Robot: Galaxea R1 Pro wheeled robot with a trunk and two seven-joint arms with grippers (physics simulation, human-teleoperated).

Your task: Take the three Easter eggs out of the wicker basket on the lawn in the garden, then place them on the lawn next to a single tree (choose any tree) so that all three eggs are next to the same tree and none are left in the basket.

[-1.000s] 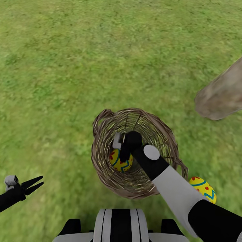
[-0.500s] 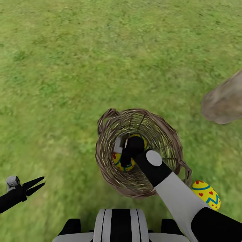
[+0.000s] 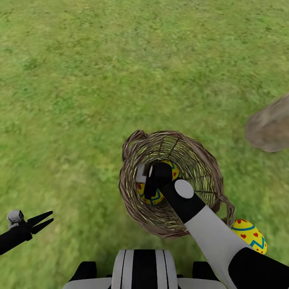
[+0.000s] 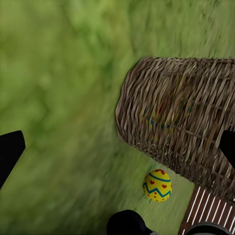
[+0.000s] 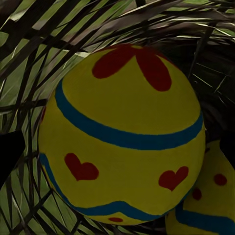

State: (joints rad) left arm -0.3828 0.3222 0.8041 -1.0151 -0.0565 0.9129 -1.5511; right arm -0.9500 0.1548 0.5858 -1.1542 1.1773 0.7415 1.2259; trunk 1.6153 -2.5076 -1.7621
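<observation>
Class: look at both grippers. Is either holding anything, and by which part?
The left gripper is open over the lawn, holding nothing. The right gripper is down inside the wicker basket around an egg; an actual grip cannot be told.

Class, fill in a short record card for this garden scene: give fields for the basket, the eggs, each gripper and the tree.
Basket: wicker basket standing on the lawn
Eggs inside: two visible, egg in front, second egg behind it
Egg outside: one egg on grass, beside the basket
Right gripper: reaching into the basket, at the eggs; grip unclear
Left gripper: jaws open, empty, over grass
Tree: trunk at right
</observation>
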